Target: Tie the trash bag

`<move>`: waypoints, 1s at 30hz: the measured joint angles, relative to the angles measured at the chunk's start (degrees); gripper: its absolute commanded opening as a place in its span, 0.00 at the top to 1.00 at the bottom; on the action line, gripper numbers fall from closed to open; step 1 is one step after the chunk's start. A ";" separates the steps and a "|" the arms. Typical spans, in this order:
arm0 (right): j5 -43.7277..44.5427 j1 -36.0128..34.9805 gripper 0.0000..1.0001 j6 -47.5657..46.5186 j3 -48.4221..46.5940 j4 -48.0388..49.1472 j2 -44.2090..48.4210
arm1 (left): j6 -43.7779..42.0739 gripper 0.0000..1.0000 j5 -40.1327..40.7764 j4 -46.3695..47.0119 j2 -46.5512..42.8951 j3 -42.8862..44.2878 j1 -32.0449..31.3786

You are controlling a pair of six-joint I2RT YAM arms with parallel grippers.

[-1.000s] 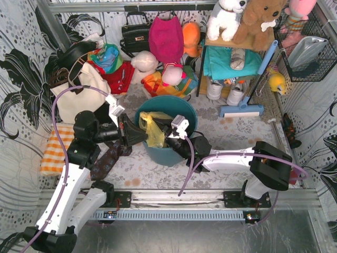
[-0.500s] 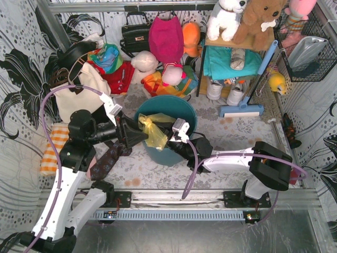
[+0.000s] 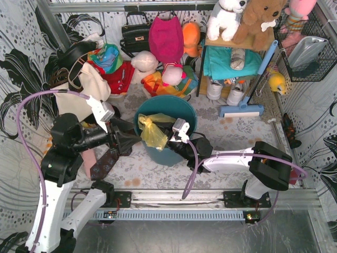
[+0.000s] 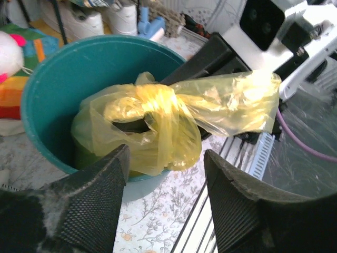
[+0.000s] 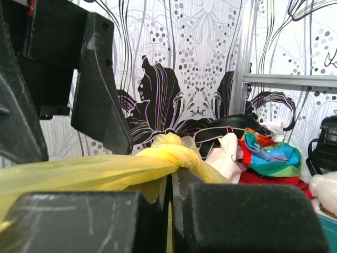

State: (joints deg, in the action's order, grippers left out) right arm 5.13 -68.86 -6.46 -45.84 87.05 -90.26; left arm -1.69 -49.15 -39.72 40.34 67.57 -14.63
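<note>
The yellow trash bag (image 3: 152, 132) sits in the teal bin (image 3: 167, 105), its top twisted into a knot (image 4: 157, 103). One flap of the bag (image 4: 231, 103) stretches from the knot toward the right arm. My right gripper (image 3: 172, 138) is shut on that flap, and yellow plastic shows between its closed jaws (image 5: 171, 208). My left gripper (image 3: 138, 139) hangs just left of the bin, open, with nothing between its fingers (image 4: 100, 184). In the right wrist view the knot (image 5: 176, 154) lies just beyond the jaws, with the left gripper's fingers (image 5: 100, 84) to the left of it.
A cream tote bag (image 3: 79, 92) and a dark cloth (image 3: 102, 163) lie left of the bin. Handbags and soft toys (image 3: 166, 39) crowd the back wall. A shelf with shoes (image 3: 234, 63) stands at the back right. A metal rail (image 3: 174, 197) runs along the near edge.
My left gripper has opened, let go of the bag and drawn back to the left. The right gripper has stayed shut on the flap.
</note>
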 measured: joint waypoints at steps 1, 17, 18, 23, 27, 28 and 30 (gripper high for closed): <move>-0.02 0.00 1.00 0.00 0.00 0.00 0.00 | 0.39 0.38 0.98 0.04 -0.26 0.33 0.00; 0.00 0.00 1.00 0.00 0.00 0.00 0.00 | 38.42 0.56 22.95 -0.79 9.40 6.80 0.00; 0.00 0.00 1.00 0.02 0.00 0.00 0.00 | 40.33 0.57 24.81 -2.32 9.57 7.69 0.00; 0.00 0.00 1.00 0.61 0.00 -0.04 0.00 | 48.72 0.64 31.21 -6.88 8.70 15.43 0.00; -0.02 0.00 1.00 0.66 -0.09 -0.35 0.00 | 53.81 0.64 31.63 -7.41 7.91 18.62 -0.04; 0.00 0.00 1.00 0.66 -0.13 -0.42 0.00 | 54.90 0.64 31.61 -7.52 7.85 18.45 -0.15; -0.02 0.00 1.00 0.66 -0.13 -0.46 0.00 | 56.92 0.65 31.58 -7.61 8.04 17.40 -0.42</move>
State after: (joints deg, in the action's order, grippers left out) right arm 5.10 -68.86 -5.80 -45.98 86.59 -90.26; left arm 55.22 -17.56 -47.33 48.38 84.97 -15.05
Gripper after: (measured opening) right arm 0.002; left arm 0.365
